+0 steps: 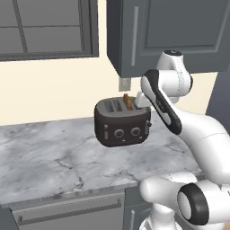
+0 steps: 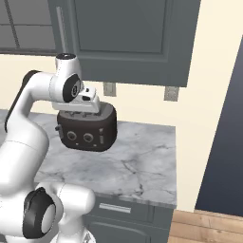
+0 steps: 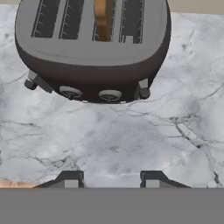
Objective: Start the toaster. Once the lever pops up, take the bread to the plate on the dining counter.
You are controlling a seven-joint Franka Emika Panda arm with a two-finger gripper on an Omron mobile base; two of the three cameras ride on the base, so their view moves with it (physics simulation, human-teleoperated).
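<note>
We list: gripper (image 3: 112,177), fingers parted with nothing between them, over bare marble counter (image 3: 166,140); toaster (image 3: 92,48) ahead of the fingertips, not touched; bread (image 3: 103,19) upright in a slot beyond them

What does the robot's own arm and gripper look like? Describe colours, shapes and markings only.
The glossy white arm is built of thick rounded segments with dark grey to black joints and round dark end caps ringed in white. A dark strip runs along one link. The two-finger gripper has small dark square-tipped fingertips with pale pads. No cables show.
</note>
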